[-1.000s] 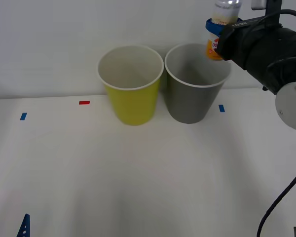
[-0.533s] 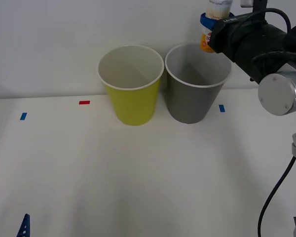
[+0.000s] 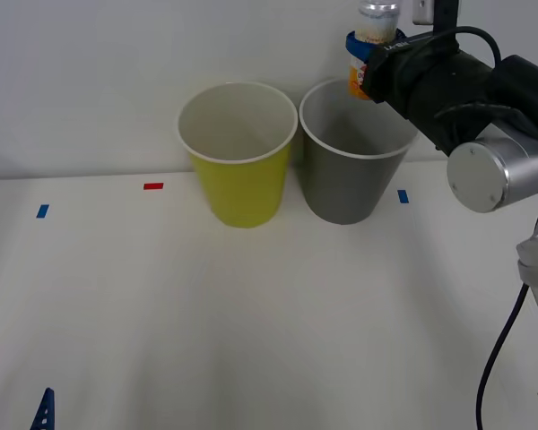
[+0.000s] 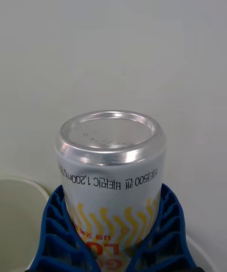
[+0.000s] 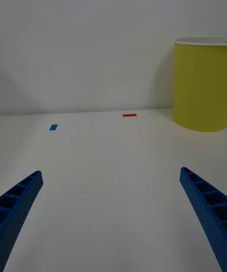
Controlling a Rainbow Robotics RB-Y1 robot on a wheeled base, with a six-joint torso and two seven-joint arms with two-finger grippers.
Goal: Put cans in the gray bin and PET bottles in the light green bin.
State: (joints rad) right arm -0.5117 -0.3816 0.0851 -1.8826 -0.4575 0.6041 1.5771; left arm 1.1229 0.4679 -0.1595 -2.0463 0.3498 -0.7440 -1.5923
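The right pincer [image 3: 366,61] gripped a small slim drink can [image 3: 369,40] with an orange and cream-white label and silver metal ends, its ribbed blue fingers [image 4: 56,227] pressed against both sides of the can's body. The can stood upright in the grasp, its silver end uppermost in the right wrist view, and hung in the air above the far rim of the dark gray tapered round plastic bin [image 3: 350,170]. Just beside that bin, on its left, stood the yellow-green tapered round plastic bin [image 3: 240,179] with a white inside, the two nearly touching on the white tabletop [image 3: 251,313]. The left pincer [image 5: 113,215] was spread wide and held nothing, low over the tabletop's near left part, facing the back wall, with the yellow-green bin off to the right. A small red tape mark [image 3: 153,186] and two blue tape marks [image 3: 42,211] lay on the tabletop.
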